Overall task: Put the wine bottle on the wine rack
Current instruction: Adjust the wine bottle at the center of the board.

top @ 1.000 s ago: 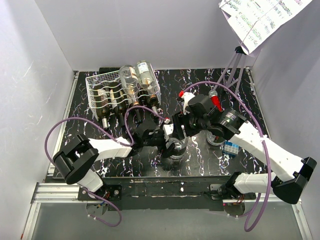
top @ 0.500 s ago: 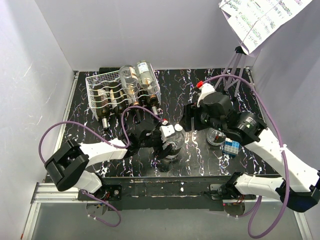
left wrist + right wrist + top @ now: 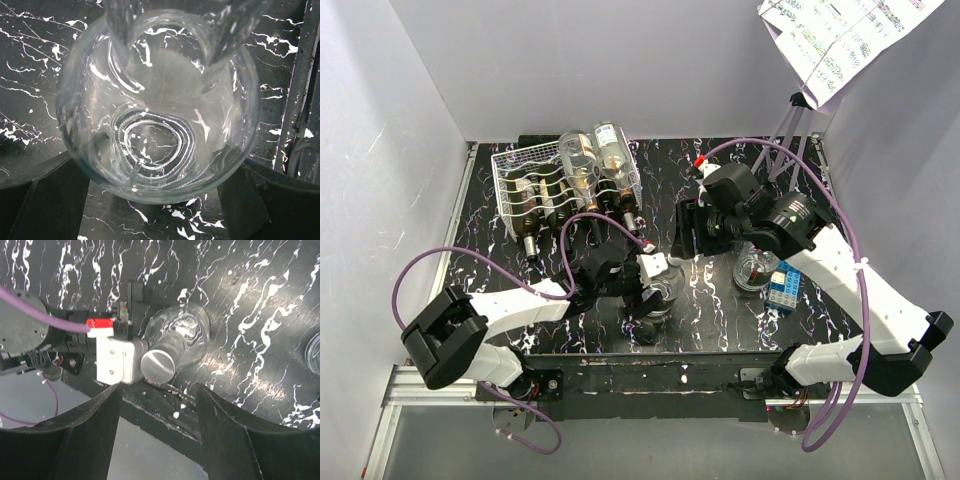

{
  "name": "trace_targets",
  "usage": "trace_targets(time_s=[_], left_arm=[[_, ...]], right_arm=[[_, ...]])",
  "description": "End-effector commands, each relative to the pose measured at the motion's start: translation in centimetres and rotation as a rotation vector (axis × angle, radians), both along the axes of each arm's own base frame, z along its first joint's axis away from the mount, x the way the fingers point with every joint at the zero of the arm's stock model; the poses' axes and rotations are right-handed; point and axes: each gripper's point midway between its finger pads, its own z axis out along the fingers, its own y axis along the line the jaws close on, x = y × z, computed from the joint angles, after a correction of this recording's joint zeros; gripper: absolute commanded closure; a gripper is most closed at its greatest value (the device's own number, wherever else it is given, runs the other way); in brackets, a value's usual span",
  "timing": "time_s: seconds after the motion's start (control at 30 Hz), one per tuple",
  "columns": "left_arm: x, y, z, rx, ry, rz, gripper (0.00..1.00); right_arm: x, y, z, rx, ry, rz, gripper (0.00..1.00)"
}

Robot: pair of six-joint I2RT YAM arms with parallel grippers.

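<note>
A: Left arm pose?
B: Stretched low across the black, white-veined worktop (image 3: pixel 720 300), with left gripper (image 3: pixel 152 197) clamped around the clear glass wine bottle (image 3: pixel 665 290), upright at front centre.
A: Right arm?
B: Bent over, pointing down above that bottle, with right gripper (image 3: pixel 157 395) spread, holding nothing.
A: White wire wine rack (image 3: pixel 505 160)?
B: Back left, well apart, carrying other bottles (image 3: pixel 590 160).

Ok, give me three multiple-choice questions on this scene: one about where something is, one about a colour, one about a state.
1. The wine rack stands: A front right; B back left; C centre.
2. The rack's wire is: A red; B blue; C white.
3. The clear wine bottle off the rack is: A upright; B lying flat; C upside down.
Answers: B, it sits far left at the back in the top view; C, its wire is white; A, its cap points up in the right wrist view.
</note>
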Motion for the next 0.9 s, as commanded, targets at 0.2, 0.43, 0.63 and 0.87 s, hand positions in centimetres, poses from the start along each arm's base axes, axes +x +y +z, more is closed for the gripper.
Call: trace_targets(time_s=[0.2, 0.43, 0.63, 0.87], left_arm=[[1.2, -0.8, 6.2, -0.106, -0.146, -0.005, 1.00], [0.7, -0.5, 7.5, -0.105, -0.146, -0.019, 1.00], [0.0, 0.3, 7.1, -0.049, -0.117, -0.037, 1.00], [-0.6, 0.8, 6.4, -0.033, -0.090, -0.035, 1.00]], right_arm=[[-2.4, 0.2, -1.7, -0.017, 0.120, 0.082, 0.34], [-1.2, 1.2, -3.1, -0.031, 0.121, 0.074, 0.33], [-1.2, 1.6, -4.7, -0.027, 0.161, 0.071, 0.33], [-1.0, 2.2, -6.9, 0.017, 0.196, 0.093, 0.42]])
